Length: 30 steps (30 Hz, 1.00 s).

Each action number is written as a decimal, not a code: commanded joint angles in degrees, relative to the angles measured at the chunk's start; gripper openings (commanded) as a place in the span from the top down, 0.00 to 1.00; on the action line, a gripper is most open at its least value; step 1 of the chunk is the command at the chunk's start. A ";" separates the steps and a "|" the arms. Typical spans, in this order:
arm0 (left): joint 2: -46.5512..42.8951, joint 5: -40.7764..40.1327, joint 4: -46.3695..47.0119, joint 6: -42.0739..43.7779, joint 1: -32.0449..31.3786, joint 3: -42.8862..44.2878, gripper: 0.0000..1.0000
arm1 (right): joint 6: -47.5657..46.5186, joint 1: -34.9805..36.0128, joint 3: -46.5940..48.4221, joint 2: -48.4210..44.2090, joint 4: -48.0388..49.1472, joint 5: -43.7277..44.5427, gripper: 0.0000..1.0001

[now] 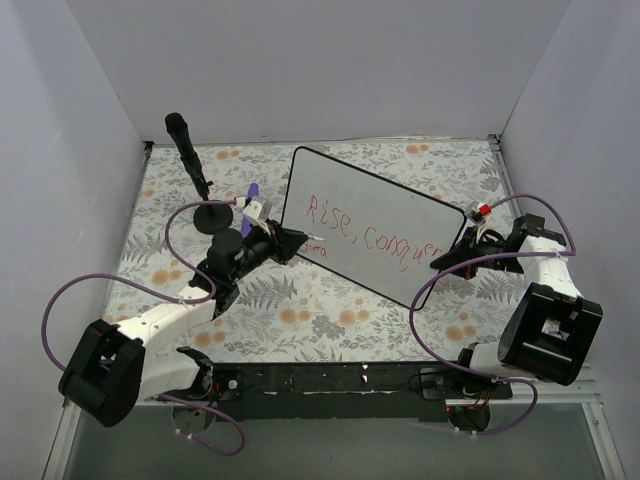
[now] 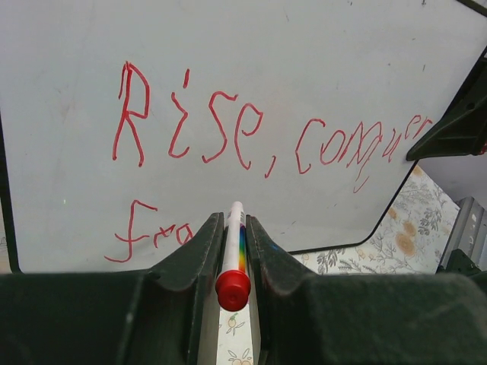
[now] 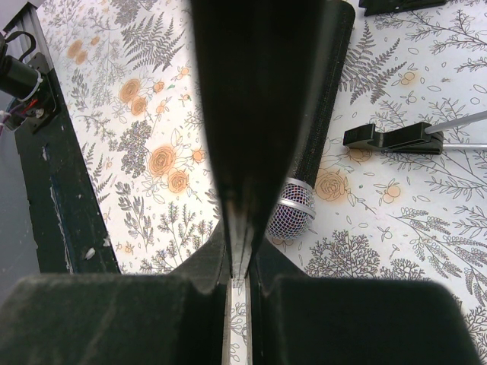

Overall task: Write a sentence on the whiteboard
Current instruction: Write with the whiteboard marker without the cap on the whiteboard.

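The large glossy white whiteboard (image 1: 385,205), bearing the red handwritten sentence (image 2: 251,133), stood tilted over the floral table (image 1: 300,310), its edge pinched tight in the right gripper (image 3: 240,255), while the left gripper (image 2: 229,226) clamped a red-capped white marker (image 2: 234,255) pointing at it.

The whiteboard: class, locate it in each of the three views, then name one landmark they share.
Top external: the whiteboard sits centre, its long side slanting down to the right.
Left wrist: fills the upper picture, beyond the marker.
Right wrist: edge-on, a dark strip up the middle, clamped by the right gripper.
Shared landmark: the floral tablecloth.
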 commanded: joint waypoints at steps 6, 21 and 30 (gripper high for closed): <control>-8.86 0.25 -6.29 -1.23 0.86 -2.67 1.00 | -2.00 0.52 -0.67 -1.31 1.54 3.19 0.99; -10.97 0.69 -3.22 -2.02 0.86 -6.63 1.00 | -2.09 0.52 -0.58 -1.22 1.63 3.37 0.99; -8.25 0.60 -0.50 -2.20 0.86 -7.69 1.00 | -2.18 0.52 -0.58 -1.31 1.63 3.28 0.99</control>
